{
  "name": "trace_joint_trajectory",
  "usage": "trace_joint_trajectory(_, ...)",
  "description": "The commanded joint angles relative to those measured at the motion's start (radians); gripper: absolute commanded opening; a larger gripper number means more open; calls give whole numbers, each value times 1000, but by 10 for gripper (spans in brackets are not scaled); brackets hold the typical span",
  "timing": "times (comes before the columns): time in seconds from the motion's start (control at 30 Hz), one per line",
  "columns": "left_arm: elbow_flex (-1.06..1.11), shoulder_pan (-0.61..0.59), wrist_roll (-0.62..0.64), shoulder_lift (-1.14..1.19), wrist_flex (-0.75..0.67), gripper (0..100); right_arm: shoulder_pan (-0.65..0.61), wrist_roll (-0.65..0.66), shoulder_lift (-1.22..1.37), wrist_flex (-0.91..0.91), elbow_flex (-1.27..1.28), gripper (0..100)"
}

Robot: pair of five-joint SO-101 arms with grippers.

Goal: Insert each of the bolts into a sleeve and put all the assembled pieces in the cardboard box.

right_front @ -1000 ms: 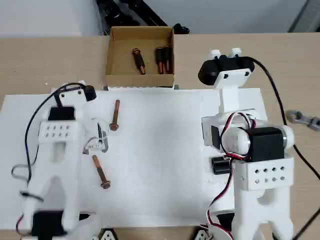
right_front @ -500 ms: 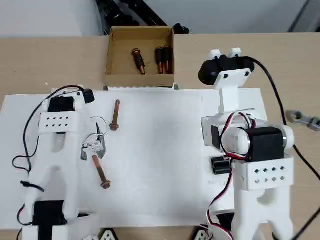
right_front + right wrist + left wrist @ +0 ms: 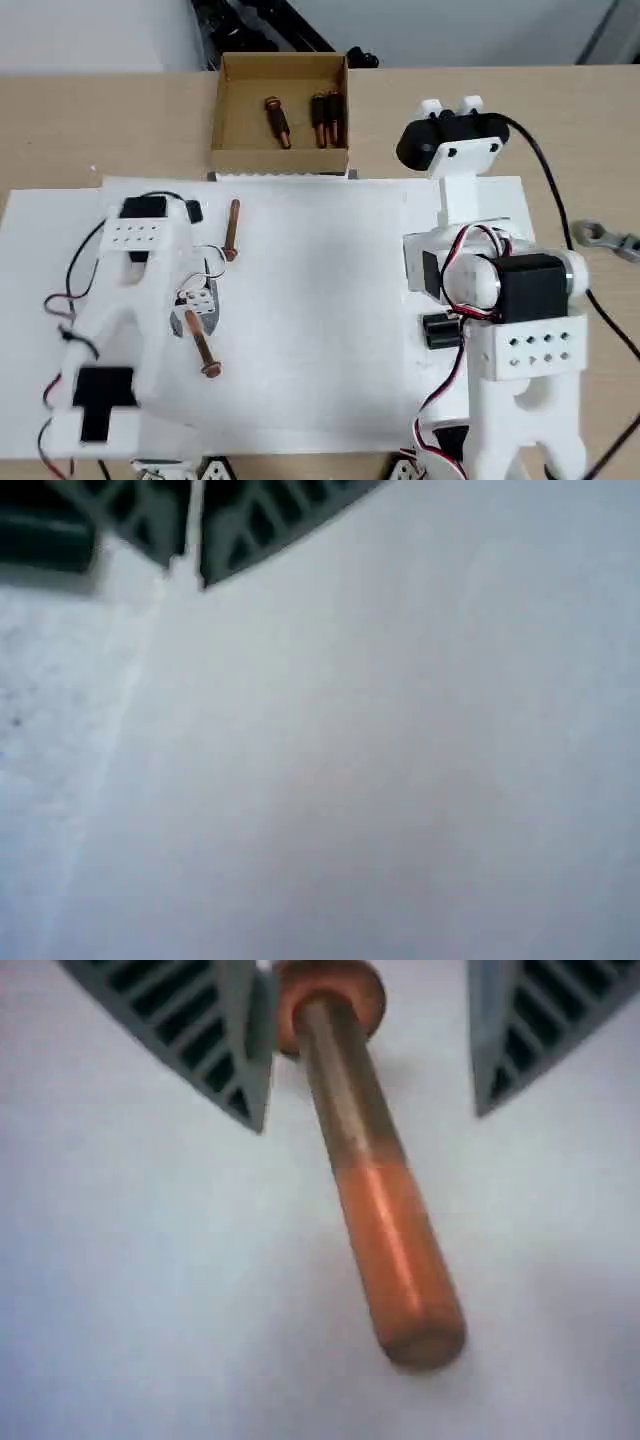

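Copper bolt [image 3: 370, 1190], head cropped, within spread left hand [image 3: 367, 1118]

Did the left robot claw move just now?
Yes. The left gripper has slid away from the cardboard box, toward the near edge of the table, and now sits open over one end of a bolt.

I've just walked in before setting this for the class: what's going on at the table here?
The left hand is open around the head end of a bolt lying on the white sheet. A second bolt lies nearer the cardboard box, which already holds a few copper pieces. The right hand is shut, low over the sheet, holding nothing.
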Motion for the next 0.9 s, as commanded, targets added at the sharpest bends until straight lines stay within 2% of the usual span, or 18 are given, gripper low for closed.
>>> trace_joint_trajectory(0.0, 2, -5, 5, 81, -75, 125, 12, 3, -22, -16, -3, 4)
trace_joint_trajectory(0.2, 24, -48, 5, 83, -92, 110, 12, 3, -22, -18, -3, 4)
trace_joint_trajectory(0.37, 42, -46, -64, 92, -138, 16, 12, 3, -22, -39, -3, 4)
trace_joint_trajectory(0.47, 38, -46, -78, 83, -135, 5, 12, 2, -22, -45, -3, 4)
trace_joint_trajectory(0.7, -96, -46, -84, 80, 3, 5, 12, 2, -22, -44, -3, 4)
trace_joint_trajectory(0.87, -295, -41, -166, -34, 107, 5, 12, 2, -22, -44, -3, 4)
